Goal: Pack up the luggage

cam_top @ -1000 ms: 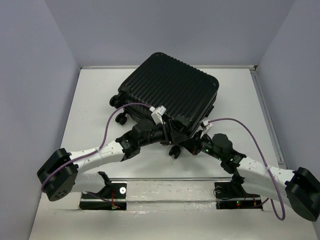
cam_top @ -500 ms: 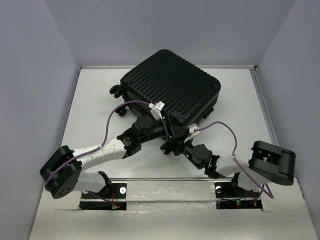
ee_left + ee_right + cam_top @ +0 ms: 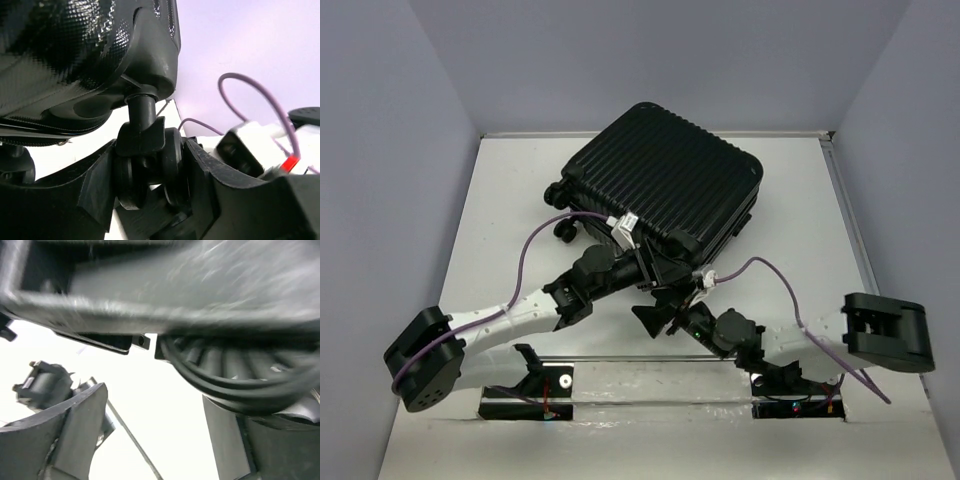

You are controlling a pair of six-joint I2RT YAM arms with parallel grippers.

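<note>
Luggage (image 3: 665,185): a black ribbed hard-shell case lying flat at the far middle of the table (image 3: 510,210), broad face up. The shell looks closed.
Lie of the case: askew to the table edges, with one corner turned toward the arms. The wheeled side faces near-left.
Caster wheel (image 3: 150,172): hangs on its stem under the near corner of the case. In the left wrist view it sits squarely between two fingers.
Left gripper (image 3: 658,265): open around that caster wheel, one finger on each side of it. This arm reaches in from the near-left and is the one placed to grip the case.
Right gripper (image 3: 662,308): fingers spread with nothing between them. It sits just on the near side of the left gripper, below the case's corner. Its wrist view is blurred, showing only the underside of the left gripper and a round ribbed part close to one finger.
Key relation: the case lies directly beyond both grippers, away from the bases. The left arm is at its nearest corner and the right arm is just beside that corner but apart from the shell.
Judgement: the coming move likely turns on shifting or turning the case by this wheel, since the wheel is the only part of the case either arm has between its fingers.
</note>
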